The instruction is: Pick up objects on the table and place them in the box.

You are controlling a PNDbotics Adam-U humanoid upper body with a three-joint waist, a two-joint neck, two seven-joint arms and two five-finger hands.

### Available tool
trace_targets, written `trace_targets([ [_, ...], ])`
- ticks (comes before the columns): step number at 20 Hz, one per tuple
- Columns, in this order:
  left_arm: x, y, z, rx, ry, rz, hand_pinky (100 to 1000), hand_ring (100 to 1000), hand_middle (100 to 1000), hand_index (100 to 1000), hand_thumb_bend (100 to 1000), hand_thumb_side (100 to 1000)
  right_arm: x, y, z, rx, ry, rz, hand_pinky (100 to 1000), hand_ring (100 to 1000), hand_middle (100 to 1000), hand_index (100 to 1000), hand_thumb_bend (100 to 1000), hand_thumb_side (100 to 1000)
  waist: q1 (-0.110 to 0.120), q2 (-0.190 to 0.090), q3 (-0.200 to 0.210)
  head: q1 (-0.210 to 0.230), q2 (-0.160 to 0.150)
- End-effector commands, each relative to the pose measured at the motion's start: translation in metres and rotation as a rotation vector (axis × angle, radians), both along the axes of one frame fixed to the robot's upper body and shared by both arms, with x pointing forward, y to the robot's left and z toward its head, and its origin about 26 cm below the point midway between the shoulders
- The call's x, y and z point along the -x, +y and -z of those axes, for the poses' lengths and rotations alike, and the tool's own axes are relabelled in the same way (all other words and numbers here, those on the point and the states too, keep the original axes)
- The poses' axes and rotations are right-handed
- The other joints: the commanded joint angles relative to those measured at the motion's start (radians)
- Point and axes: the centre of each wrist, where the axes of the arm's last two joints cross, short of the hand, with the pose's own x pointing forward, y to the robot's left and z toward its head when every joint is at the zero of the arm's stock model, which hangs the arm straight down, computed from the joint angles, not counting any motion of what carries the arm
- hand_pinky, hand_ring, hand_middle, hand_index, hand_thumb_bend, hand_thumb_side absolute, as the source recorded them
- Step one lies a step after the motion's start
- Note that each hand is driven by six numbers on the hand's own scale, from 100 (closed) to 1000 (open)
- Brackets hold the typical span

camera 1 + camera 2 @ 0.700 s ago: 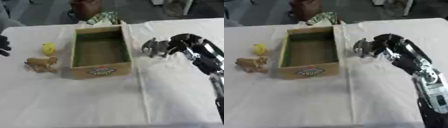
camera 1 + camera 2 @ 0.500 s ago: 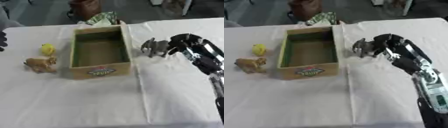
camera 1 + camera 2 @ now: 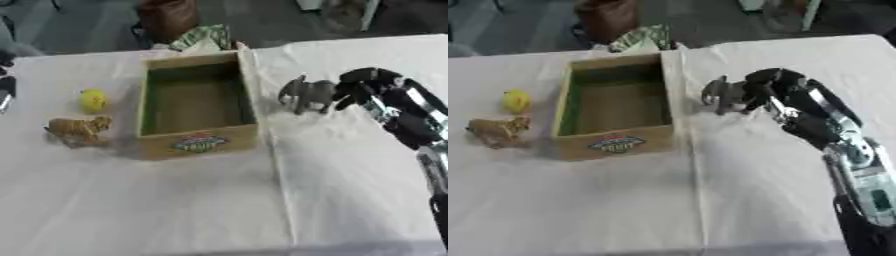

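At the table's left I saw a tan tiger figure (image 3: 79,130) and a yellow ball (image 3: 93,100), then the open box (image 3: 198,105). Right of it stood a grey elephant (image 3: 306,94), trunk toward the box. My right hand (image 3: 366,87) curled against its rear, seemingly grasping it.

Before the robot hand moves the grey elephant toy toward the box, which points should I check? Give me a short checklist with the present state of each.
1. Right robot hand curled round the grey elephant toy: cannot tell; it is at the toy's rear.
2. Toy lifted off the white tablecloth: cannot tell.
3. Open cardboard box empty inside, with room: ok.
4. Path from toy to box free: ok.
5. Yellow round toy and brown tiger figure out of the way, left of the box: ok.
6. Left robot hand away, at the left edge: ok.
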Motion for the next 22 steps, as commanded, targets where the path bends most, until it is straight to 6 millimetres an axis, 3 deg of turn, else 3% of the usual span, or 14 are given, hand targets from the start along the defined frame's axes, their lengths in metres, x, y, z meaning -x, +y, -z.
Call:
trace_targets([
  [1, -0.007, 0.011, -0.013, -0.118, 0.018, 0.001, 729, 739, 704, 834, 380, 422, 0.001, -0.003, -0.007, 0.022, -0.019, -0.007, 614, 671, 645, 766, 100, 478, 0.000, -0.014, -0.002, 0.002, 0.006],
  [4, -0.018, 0.010, -0.014, -0.196, 0.040, 0.023, 739, 741, 707, 839, 454, 397, 0.000, -0.002, -0.007, 0.023, -0.016, -0.011, 614, 671, 645, 766, 100, 479, 0.001, -0.017, -0.003, 0.004, 0.010],
  [10, -0.041, 0.006, -0.011, -0.293, 0.064, 0.021, 747, 729, 696, 842, 422, 334, 0.000, -0.001, -0.005, 0.024, -0.010, -0.018, 613, 670, 645, 766, 100, 480, 0.000, -0.020, -0.011, 0.008, 0.011],
  [16, -0.063, -0.003, 0.009, -0.336, 0.079, -0.008, 748, 724, 697, 842, 449, 326, 0.000, 0.001, -0.005, 0.021, -0.008, -0.026, 613, 670, 646, 766, 100, 483, -0.001, -0.017, -0.026, 0.013, 0.007],
  [22, -0.071, -0.005, 0.022, -0.360, 0.073, -0.007, 749, 724, 696, 843, 457, 326, -0.001, 0.002, -0.005, 0.022, -0.009, -0.029, 613, 670, 646, 766, 100, 485, -0.003, -0.015, -0.032, 0.014, 0.007],
])
